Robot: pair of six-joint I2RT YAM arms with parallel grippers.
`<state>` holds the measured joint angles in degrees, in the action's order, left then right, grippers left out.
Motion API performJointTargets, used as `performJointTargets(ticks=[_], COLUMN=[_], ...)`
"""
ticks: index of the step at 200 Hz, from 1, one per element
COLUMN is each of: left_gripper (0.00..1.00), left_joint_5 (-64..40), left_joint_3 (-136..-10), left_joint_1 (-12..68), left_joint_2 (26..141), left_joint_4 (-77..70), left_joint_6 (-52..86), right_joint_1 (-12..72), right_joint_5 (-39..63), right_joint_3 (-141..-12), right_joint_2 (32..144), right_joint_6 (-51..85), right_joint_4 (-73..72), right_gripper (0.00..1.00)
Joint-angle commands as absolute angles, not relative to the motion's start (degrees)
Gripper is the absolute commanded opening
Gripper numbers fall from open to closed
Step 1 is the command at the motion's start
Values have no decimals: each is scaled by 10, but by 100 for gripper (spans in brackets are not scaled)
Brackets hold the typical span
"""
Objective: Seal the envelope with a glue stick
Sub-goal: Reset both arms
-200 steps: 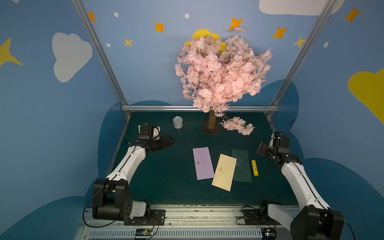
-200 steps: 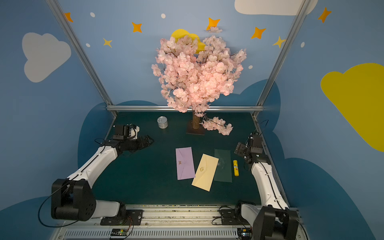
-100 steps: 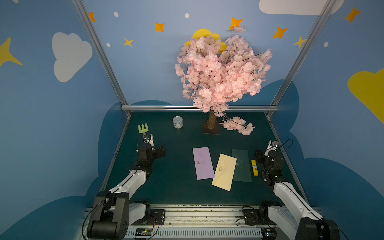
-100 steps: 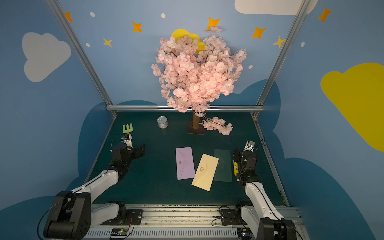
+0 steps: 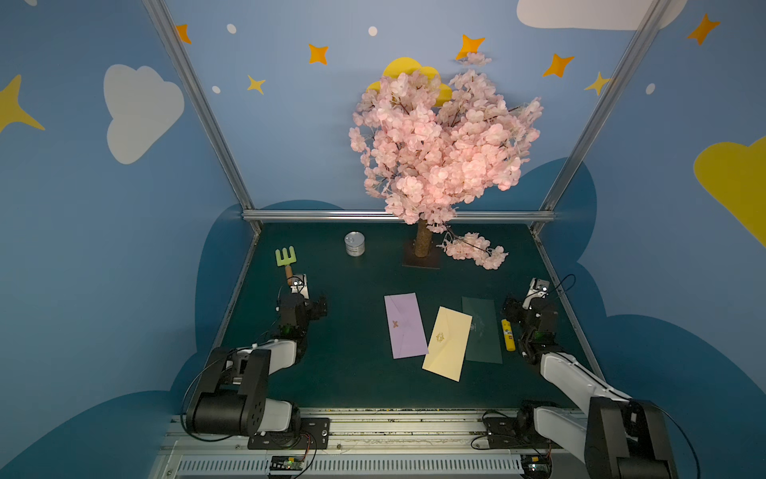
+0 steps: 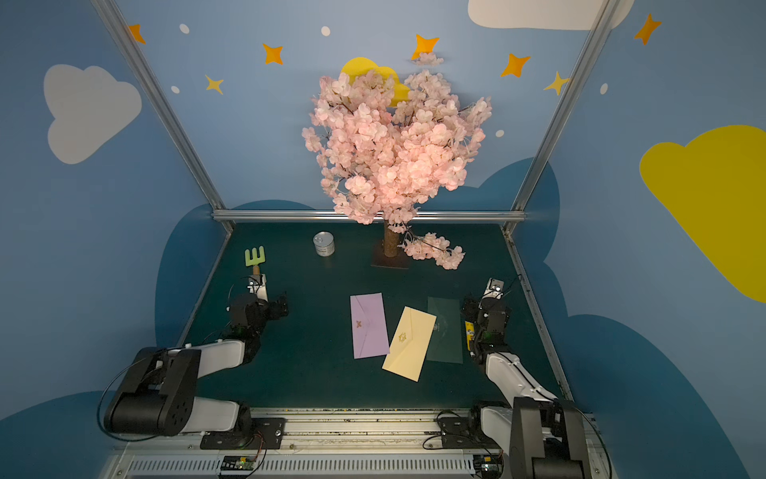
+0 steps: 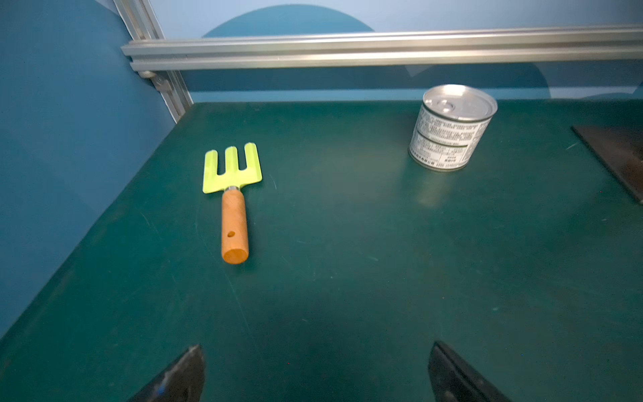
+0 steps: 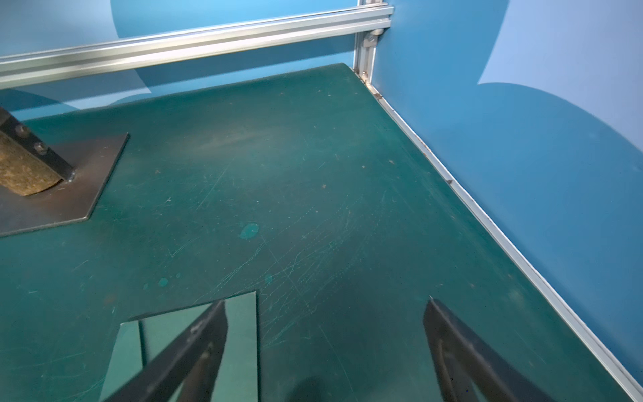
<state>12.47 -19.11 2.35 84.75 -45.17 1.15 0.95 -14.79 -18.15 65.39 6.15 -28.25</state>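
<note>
Well, starting at the left of the desk (image 5: pixel 352 373), we see a green garden fork (image 7: pixel 231 195) with a wooden handle lying flat, and the left claw (image 7: pixel 316 372) hovers just short of it, spread wide and empty. Further back stand a tin can (image 5: pixel 355 244) and a pink blossom tree (image 5: pixel 443 145). Toward the middle lie three envelopes: a lilac envelope (image 5: pixel 404 325), a cream envelope (image 5: pixel 447 342) whose edge lies over the dark green envelope (image 5: pixel 481 329), and that green one hardly stands out from the desk. The glue stick (image 5: pixel 508 334) lies on its side just beside the green envelope's right edge, capped as far as we can tell. The right claw (image 8: pixel 325 348) hangs wide and empty near it, one finger above the green envelope's far corner.

We judge that nothing is grasped yet, and we cannot tell which envelope is meant. The right wrist view does not show the stick, so a reach from here could go in blind. A finger that nudges the round barrel could send it rolling toward the desk's edge. The overlapped envelopes could also slide together if one is pressed or dragged.
</note>
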Motion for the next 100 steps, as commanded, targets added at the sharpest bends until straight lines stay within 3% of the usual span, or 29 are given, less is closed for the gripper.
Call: performJointTargets(ticks=[1, 14, 29, 42, 45, 53, 80, 100], left_gripper=[100, 100, 100, 100, 100, 100, 100, 100], left_joint_5=[127, 135, 137, 139, 139, 139, 139, 138], left_joint_3=[-185, -221, -202, -214, -217, -217, -203, -204], left_joint_1=[23, 19, 14, 14, 14, 13, 13, 13], left_joint_2=[925, 873, 914, 891, 888, 888, 907, 904], left_joint_4=[-634, -470, -578, -514, -503, -503, -560, -554], left_joint_6=[-6, 22, 15, 27, 27, 28, 19, 21], right_joint_1=[12, 17, 21, 23, 22, 22, 21, 23], right_joint_5=[-96, -83, -71, -64, -64, -73, -73, -72], right_joint_3=[-167, -166, -175, -195, -198, -201, -257, -242], right_joint_2=[687, 727, 782, 845, 862, 902, 840, 849], right_joint_6=[54, 43, 18, 16, 17, 11, 23, 13], right_joint_4=[-373, -435, -497, -501, -522, -583, -358, -414], right_gripper=[90, 90, 90, 90, 95, 96, 96, 96])
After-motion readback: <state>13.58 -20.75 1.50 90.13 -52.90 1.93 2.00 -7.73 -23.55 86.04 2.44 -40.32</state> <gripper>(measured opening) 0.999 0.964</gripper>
